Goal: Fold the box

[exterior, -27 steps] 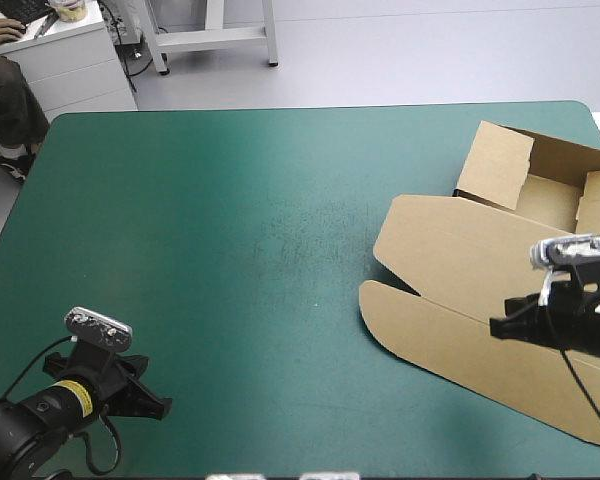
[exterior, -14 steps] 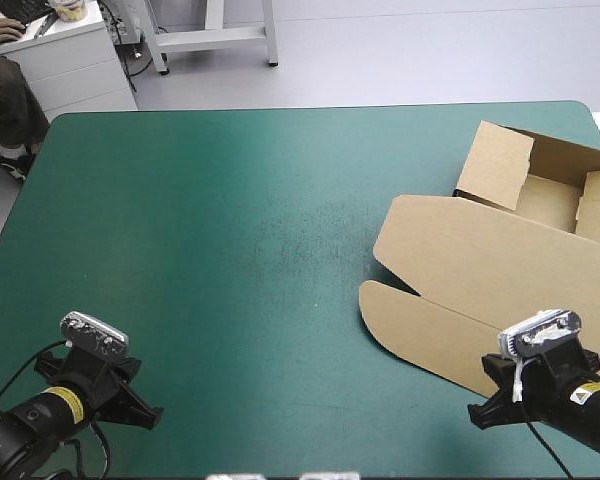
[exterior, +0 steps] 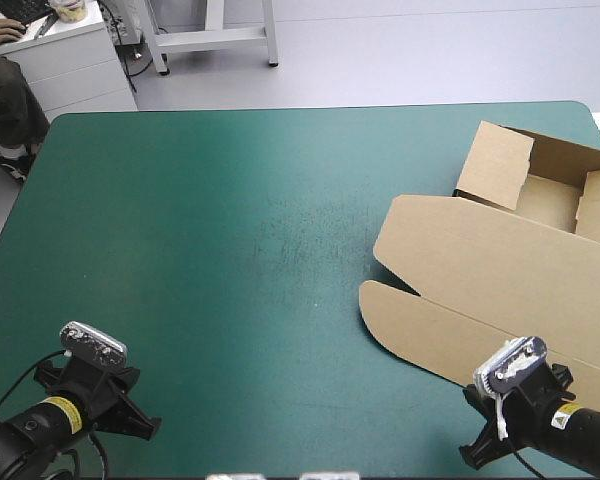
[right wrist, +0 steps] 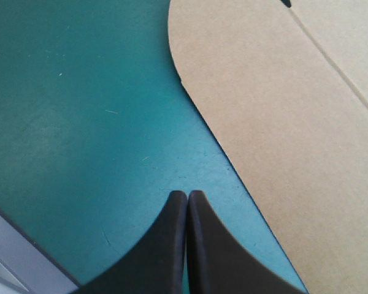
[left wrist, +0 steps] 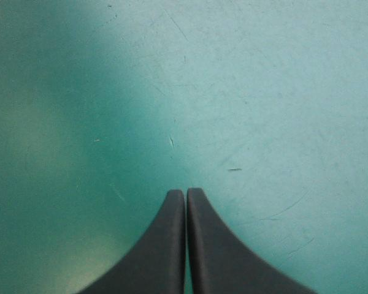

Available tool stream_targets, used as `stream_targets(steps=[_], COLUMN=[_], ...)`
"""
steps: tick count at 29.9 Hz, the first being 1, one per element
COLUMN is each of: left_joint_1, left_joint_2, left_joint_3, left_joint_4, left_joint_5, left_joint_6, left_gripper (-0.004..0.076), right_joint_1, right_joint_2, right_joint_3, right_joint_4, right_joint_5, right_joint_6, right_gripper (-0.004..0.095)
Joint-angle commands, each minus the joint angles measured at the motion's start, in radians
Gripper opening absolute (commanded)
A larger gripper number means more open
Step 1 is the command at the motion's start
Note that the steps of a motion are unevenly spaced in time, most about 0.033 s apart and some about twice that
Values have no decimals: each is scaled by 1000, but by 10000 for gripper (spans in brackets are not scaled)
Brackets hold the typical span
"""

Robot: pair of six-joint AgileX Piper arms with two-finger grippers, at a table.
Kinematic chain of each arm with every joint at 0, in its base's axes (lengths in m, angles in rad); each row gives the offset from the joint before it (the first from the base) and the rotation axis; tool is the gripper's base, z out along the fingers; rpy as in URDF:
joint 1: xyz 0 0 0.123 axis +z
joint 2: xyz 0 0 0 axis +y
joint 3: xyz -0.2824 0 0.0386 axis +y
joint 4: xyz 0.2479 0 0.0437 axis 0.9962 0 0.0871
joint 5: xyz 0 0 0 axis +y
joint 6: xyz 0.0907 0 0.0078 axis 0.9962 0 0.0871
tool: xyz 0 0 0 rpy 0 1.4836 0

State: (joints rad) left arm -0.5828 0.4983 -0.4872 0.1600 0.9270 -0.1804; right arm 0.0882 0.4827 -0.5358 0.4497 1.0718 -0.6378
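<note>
Box (exterior: 480, 270) sits at 3 o'clock on the counter (exterior: 230, 230), on the teal-green cover. It is an open tray with the lid flat. The tray end has its walls up and is at roughly 2 o'clock, near the far right corner. The flat brown lid with rounded flaps runs down toward 4–5 o'clock.

Left gripper (left wrist: 185, 193): black fingers pressed together in one point with nothing between them. It is over bare cover at about 7 o'clock, near the front edge and well apart from the box.

Right gripper (right wrist: 187, 195): fingers also together and empty. It is at about 5 o'clock near the front edge, over bare cover just beside the lid's rounded flap. The board edge runs past at 1–2 o'clock from the fingertips.
</note>
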Motion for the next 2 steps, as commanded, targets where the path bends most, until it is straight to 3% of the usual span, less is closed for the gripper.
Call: stream_targets(steps=[1, 2], left_joint_1=[-5, -5], left_joint_2=[0, 0], left_joint_3=[-24, -24], left_joint_4=[1, 1], left_joint_5=[-46, -46], left_joint_6=[2, 2], left_gripper=[-10, -10], right_joint_1=[36, 36], right_joint_2=[-36, -47], right_joint_3=[6, 12], right_joint_4=[2, -12], right_joint_5=[-51, -44], right_joint_6=[-14, -8], right_gripper=[-18, -18])
